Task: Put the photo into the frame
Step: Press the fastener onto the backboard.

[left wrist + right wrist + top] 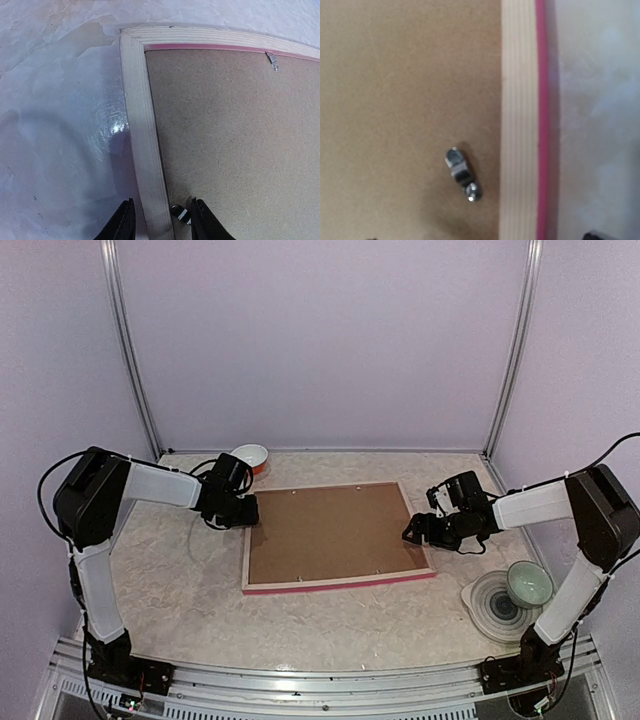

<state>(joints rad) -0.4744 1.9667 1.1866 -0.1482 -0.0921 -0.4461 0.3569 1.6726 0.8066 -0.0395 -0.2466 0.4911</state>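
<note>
The frame (340,583) lies face down mid-table, pale wood back up, with a pink edge showing. A brown backing board (335,530) fills it. The photo is hidden. My left gripper (248,512) sits at the frame's left rail. In the left wrist view this gripper (161,220) is open, its jaws either side of the rail (142,125) and a small metal clip (181,214). My right gripper (418,530) hovers over the right rail. It stands (480,237) wide open above the board (405,75), a turned clip (461,172) and the rail (520,120).
A white bowl (251,456) stands at the back, just behind the left arm. A grey ringed plate (487,605) with a pale green bowl (528,585) sits at the front right, near the right arm. Another clip (272,61) is on the frame's far rail.
</note>
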